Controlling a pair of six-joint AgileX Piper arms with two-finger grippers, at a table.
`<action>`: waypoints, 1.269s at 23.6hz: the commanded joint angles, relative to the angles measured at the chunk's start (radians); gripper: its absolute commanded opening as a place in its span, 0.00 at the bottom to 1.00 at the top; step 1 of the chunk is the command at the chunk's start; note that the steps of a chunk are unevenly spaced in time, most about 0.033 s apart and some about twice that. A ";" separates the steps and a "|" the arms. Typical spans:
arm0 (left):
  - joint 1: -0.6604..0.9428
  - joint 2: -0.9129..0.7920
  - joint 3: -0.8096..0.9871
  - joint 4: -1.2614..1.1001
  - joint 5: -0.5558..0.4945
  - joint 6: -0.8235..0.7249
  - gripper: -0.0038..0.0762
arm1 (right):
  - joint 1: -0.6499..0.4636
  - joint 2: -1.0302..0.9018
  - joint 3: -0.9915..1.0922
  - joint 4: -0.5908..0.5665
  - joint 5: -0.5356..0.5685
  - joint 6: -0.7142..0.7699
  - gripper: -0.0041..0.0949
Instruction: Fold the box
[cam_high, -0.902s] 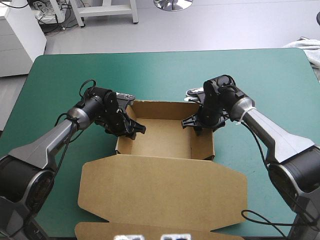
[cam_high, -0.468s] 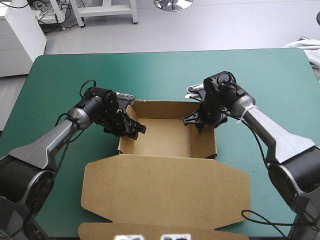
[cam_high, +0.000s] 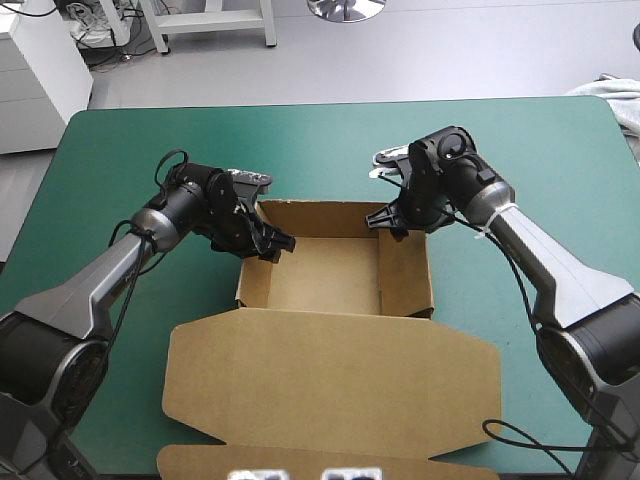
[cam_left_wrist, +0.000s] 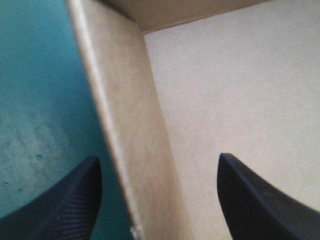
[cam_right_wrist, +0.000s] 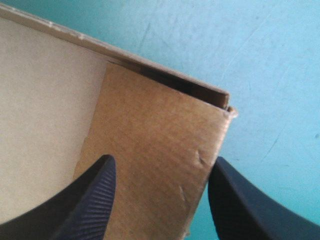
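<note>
Teal-green cover (cam_high: 520, 150), brown box (cam_high: 330, 280) at mid-table, a gripper at each far corner.
Its lid (cam_high: 330, 385) lay flat toward the near edge, with the tray beyond it, long axis left to right. The left gripper (cam_high: 275, 244) stood wide astride the left wall (cam_left_wrist: 125, 125) near the far-left corner. The right gripper (cam_high: 387, 222), equally wide, straddled the right wall (cam_right_wrist: 160, 165) at the far-right corner.

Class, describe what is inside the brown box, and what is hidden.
Inside the box: bare brown floor, nothing loose. The left pincer and right pincer, both open, hide patches by the side walls.
</note>
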 joint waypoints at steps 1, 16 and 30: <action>-0.005 -0.050 -0.088 -0.018 0.020 -0.002 0.64 | -0.001 -0.051 -0.075 -0.015 0.021 -0.009 0.57; -0.005 -0.121 -0.352 0.232 0.248 -0.009 0.64 | -0.001 -0.114 -0.284 -0.117 0.021 -0.012 0.56; -0.005 -0.709 -0.197 0.192 0.248 -0.017 0.08 | -0.100 -0.207 -0.201 0.040 0.022 0.033 0.56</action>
